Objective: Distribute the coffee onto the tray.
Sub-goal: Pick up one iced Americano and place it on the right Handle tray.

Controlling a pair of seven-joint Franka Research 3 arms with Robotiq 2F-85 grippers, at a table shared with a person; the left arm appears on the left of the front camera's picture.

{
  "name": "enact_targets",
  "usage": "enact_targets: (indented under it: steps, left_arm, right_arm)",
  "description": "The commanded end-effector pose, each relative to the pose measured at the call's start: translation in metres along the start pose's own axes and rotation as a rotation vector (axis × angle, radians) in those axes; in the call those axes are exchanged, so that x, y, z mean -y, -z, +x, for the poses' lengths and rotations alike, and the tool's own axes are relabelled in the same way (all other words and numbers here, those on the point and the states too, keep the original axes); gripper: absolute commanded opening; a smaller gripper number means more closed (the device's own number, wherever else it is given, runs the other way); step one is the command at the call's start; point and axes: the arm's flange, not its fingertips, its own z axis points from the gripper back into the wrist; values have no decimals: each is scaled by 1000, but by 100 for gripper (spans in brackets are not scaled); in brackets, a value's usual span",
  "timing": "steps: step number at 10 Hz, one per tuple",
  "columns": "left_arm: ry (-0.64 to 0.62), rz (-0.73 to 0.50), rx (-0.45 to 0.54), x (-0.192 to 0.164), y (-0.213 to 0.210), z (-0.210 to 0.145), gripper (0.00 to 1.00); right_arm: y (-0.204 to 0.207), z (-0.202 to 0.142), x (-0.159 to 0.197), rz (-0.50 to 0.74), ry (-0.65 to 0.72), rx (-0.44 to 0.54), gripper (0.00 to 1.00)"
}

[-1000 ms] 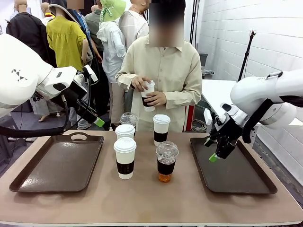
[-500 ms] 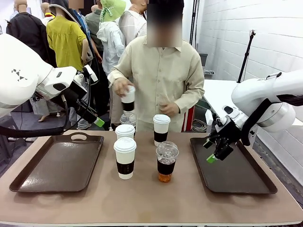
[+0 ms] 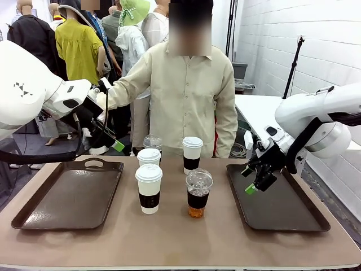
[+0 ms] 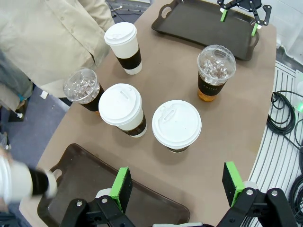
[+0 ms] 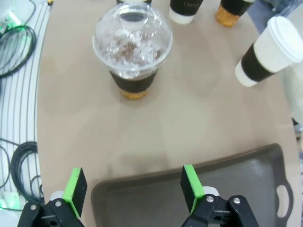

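Note:
Five cups of coffee stand mid-table: a white paper cup (image 3: 149, 188) in front, a second white cup (image 3: 149, 156) behind it, a third (image 3: 192, 153) to the right, a clear dome-lidded cup (image 3: 199, 192) and another clear one (image 3: 152, 142) at the back. The left tray (image 3: 67, 195) and right tray (image 3: 279, 200) are bare. My left gripper (image 3: 113, 141) hangs open above the left tray's far edge, looking down on the cups (image 4: 176, 125). My right gripper (image 3: 248, 180) is open over the right tray's left edge, facing the clear cup (image 5: 132, 52). A blurred white cup (image 4: 24, 182) is in the person's hand.
The person stands at the far side, one sleeve (image 3: 127, 90) stretched toward my left arm. In the left wrist view the hand-held cup is beside the left tray's handle (image 4: 57, 174). Bare brown tabletop (image 3: 186, 237) lies in front of the cups.
The person has swung the white cup from chest height out to the picture's left, toward my left gripper. My right gripper has drifted slightly left. The left arm has not moved.

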Motion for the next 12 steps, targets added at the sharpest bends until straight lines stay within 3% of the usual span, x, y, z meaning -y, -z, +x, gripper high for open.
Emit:
enact_targets:
  steps: [1,6,12]
  left_arm:
    - [5,-8,0,-2,0,-1,100]
    - [5,-8,0,-2,0,-1,100]
    - [5,-8,0,-2,0,-1,100]
  right_arm:
    - [23,-14,19,12,-41,147,100]
    - [74,-36,34,83,-63,392,100]
    - [112,-55,39,190,-37,598,100]
